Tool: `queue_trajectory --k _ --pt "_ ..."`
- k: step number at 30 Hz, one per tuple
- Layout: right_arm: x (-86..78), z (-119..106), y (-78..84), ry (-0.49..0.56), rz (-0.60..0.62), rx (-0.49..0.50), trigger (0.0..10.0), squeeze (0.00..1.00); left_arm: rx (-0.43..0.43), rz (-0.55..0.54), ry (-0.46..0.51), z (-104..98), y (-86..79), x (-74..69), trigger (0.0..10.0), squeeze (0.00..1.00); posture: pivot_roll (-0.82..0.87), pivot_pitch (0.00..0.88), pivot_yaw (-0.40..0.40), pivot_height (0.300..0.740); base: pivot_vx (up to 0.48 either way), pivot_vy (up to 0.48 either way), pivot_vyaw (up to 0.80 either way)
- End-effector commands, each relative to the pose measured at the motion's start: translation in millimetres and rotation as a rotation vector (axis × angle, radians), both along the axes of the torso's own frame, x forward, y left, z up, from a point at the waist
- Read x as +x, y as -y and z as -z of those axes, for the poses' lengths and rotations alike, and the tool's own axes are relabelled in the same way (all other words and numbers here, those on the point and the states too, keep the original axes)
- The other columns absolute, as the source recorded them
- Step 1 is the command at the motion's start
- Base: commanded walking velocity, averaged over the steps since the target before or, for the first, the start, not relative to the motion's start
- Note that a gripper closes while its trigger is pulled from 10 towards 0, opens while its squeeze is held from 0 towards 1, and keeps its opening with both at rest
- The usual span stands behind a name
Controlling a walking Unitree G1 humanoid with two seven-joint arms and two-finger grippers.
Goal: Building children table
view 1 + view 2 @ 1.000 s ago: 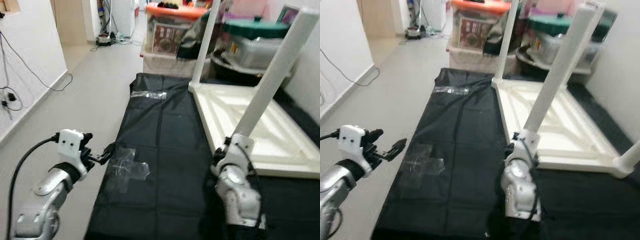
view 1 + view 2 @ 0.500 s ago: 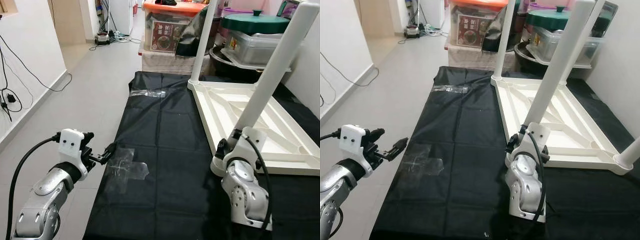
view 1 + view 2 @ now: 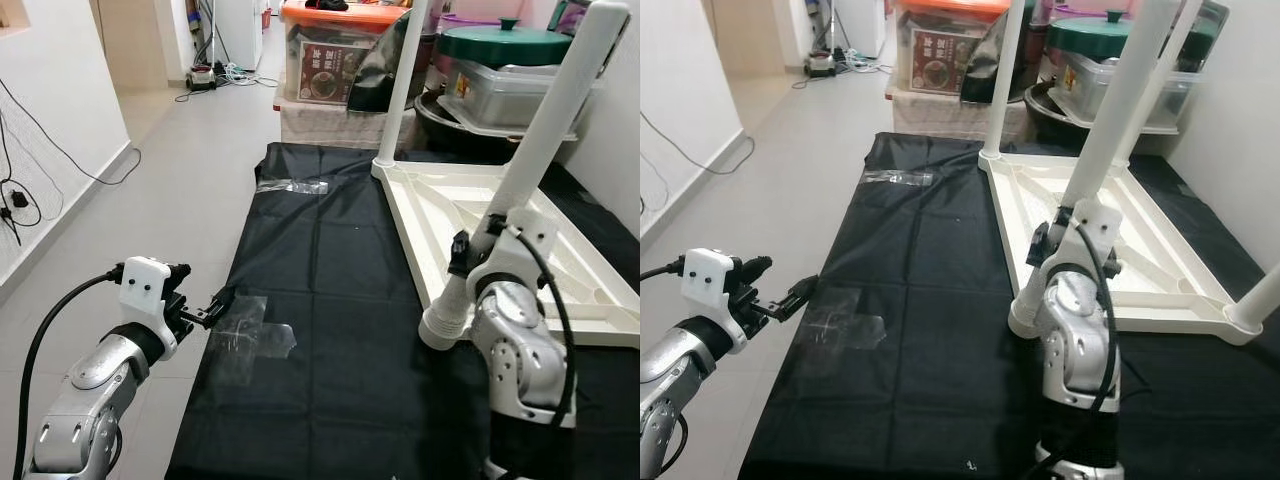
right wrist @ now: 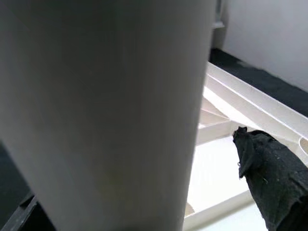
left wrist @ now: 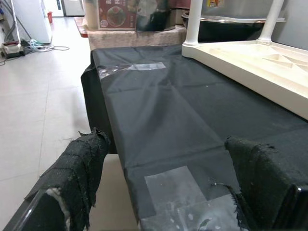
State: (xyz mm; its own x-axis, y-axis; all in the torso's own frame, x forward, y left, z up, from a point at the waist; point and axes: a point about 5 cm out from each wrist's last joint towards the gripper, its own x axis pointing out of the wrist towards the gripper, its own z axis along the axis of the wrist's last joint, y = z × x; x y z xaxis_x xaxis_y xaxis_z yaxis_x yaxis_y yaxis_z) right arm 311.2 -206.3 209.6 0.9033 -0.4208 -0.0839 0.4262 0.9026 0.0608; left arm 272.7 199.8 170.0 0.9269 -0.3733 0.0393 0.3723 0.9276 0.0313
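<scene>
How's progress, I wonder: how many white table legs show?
4: far-left leg, near-left leg, far-right leg partly hidden behind it, near-right leg.

Black sheet (image 3: 330, 290) on tiled floor (image 3: 170, 170)

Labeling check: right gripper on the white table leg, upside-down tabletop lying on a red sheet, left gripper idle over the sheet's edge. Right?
One error: the sheet is black, not red, as the left eye view shows. The rest stands: the right gripper is on the white table leg, the upside-down tabletop lies on the sheet, and the left gripper is idle at its edge.
</scene>
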Motion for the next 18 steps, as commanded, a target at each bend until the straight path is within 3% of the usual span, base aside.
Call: queue_trajectory --k 1,10,18 --pt "-1.2 0 15.6 -0.017 0.06 0.0 10.0 0.0 0.001 0.01 -0.018 5 1.7 0.5 10.0 0.0 0.04 0.0 -0.087 0.74 0.0 0.0 0.0" --pt "8.1 -18 47.9 0.015 0.067 0.009 10.0 0.0 0.002 0.013 -0.018 5 1.9 1.0 10.0 0.0 0.03 0.0 -0.083 0.74 0.0 0.0 0.0" --pt "14.6 -22 41.7 0.031 -0.069 0.069 10.0 0.0 0.003 0.021 -0.018 5 2.7 1.9 10.0 0.0 0.03 0.0 -0.082 0.74 0.0 0.0 0.0"
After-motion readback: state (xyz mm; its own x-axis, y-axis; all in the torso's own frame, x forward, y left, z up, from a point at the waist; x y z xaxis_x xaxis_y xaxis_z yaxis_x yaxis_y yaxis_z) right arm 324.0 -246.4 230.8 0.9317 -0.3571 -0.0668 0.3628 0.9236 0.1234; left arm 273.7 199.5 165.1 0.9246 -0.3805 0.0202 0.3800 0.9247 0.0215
